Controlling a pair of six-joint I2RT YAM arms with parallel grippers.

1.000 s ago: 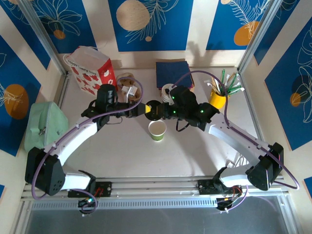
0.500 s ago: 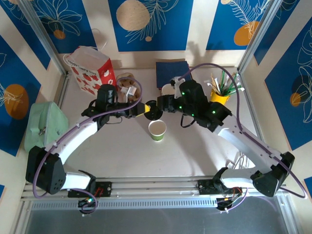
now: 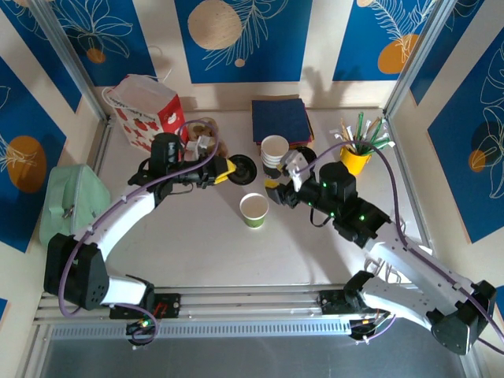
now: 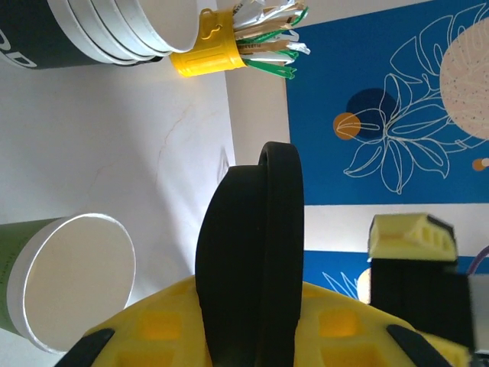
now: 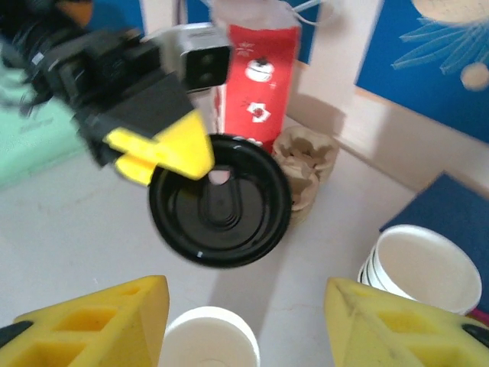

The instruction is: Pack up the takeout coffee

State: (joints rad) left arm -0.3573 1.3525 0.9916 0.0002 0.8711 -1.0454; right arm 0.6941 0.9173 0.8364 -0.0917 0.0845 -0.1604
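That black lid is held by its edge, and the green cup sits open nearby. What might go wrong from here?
The left gripper pinches the lid only at its rim, so it might slip or tilt. The green cup stands unheld, the right gripper open beside it; pressing the lid on could tip it. The stack of white cups nearby could get bumped.

Left claw (image 3: 231, 168) seemingly clamped, right claw (image 5: 244, 321) spread

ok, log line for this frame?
left end effector: shut on black lid | right end effector: open | green paper cup: upright, lidless
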